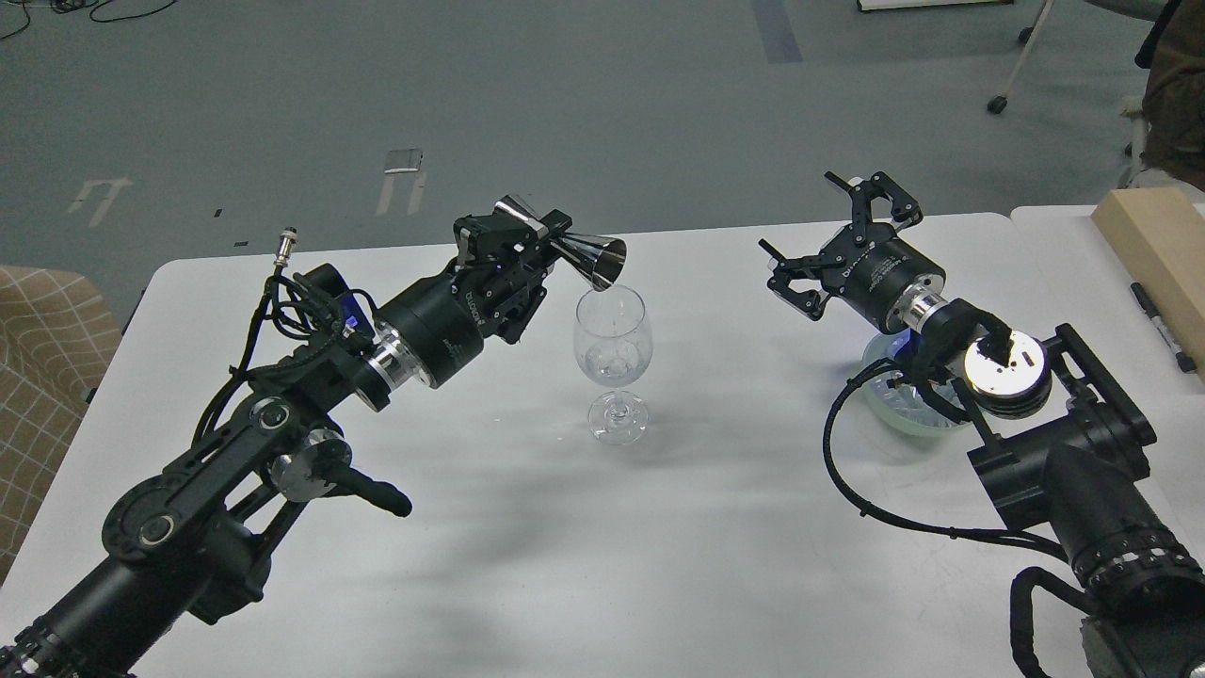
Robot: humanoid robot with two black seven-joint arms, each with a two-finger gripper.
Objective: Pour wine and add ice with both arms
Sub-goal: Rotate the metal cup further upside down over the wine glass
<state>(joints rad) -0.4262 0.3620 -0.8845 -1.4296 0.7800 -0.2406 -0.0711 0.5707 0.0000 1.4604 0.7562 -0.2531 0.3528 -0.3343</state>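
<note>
Above wine glass (613,344): left hand (521,243) clamps tilted jigger (565,247).

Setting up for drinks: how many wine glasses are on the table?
1. The wine glass stands mid-table, under the tilted jigger held by the left gripper. None seems hidden.

Tipped jigger (563,248) over wine glass (613,363), seemingly

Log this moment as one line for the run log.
left gripper: shut on jigger, tipped over glass | right gripper: open, empty, above bowl | glass: upright on table
</note>
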